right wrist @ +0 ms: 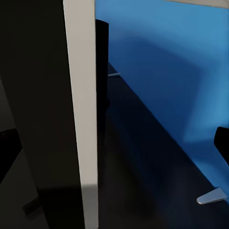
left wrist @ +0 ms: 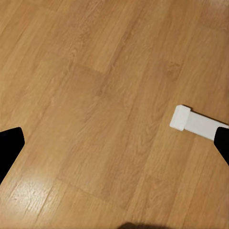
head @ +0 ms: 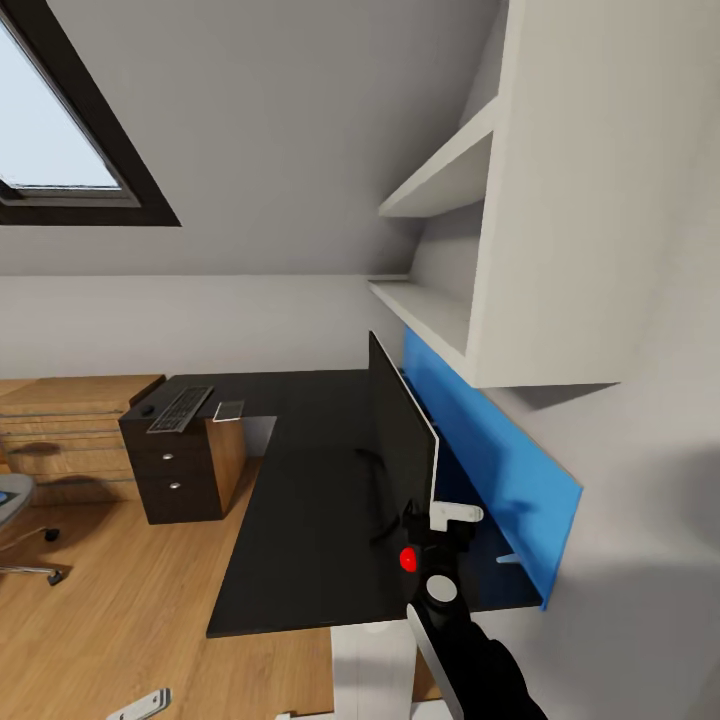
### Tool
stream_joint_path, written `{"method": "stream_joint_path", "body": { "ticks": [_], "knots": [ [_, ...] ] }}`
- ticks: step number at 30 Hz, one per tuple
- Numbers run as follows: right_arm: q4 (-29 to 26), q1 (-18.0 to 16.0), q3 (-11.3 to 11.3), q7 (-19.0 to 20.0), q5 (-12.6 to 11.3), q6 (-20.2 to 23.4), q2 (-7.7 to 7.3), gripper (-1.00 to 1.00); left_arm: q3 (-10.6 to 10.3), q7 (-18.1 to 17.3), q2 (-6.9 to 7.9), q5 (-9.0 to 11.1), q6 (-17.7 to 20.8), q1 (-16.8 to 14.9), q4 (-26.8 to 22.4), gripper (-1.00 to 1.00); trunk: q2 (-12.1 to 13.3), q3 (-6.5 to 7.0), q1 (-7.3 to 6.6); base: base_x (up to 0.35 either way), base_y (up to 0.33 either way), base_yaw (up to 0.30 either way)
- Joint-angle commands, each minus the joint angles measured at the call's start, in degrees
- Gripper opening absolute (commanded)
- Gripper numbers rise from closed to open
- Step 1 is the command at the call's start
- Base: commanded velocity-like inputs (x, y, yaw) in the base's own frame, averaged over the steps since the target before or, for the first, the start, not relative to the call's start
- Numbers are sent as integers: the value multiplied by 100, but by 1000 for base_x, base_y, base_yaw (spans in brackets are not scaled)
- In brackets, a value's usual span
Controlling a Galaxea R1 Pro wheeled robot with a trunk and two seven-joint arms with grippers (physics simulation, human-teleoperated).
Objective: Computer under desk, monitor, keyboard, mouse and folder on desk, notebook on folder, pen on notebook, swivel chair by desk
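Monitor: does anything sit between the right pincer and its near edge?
Nothing visible does. The right pincer is right at the monitor, whose white edge runs between its open fingers. The monitor stands on the desk before the blue panel.

Black desk [head: 300, 500] w/ monitor [head: 400, 430], keyboard [head: 181, 408], notebook [head: 229, 410]

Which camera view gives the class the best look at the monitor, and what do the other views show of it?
The head view is best: the monitor stands edge-on on the black desk, with its screen and white back edge visible. The right wrist view gives a close-up of its white edge and dark screen. The left wrist view looks at the wood floor.
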Motion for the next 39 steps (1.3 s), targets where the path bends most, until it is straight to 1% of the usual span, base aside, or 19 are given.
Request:
{"method": "stream_joint_path", "body": {
  "ticks": [1,8,12,33,39],
  "knots": [
    [-6,-5,9,-32,0,40,0,100,-1,16,0,15,32,-2,-10,100,-7,-9,1,0,0,0],
    [-5,-5,13,-31,0,39,0,100,-1,15,0,15,31,-2,-10,100,-7,-9,1,-8,0,0],
    [-5,-5,13,-30,0,38,0,100,-1,12,0,12,32,-2,-10,100,-7,-9,1,-174,0,0],
    [1,-5,33,-19,0,47,0,100,-10,8,0,8,56,-2,13,100,-7,-9,1,-326,0,0],
    [4,-5,45,-16,0,42,0,100,-11,15,9,-2,65,-2,159,100,-7,-9,1,-334,0,0]
  ]
}}
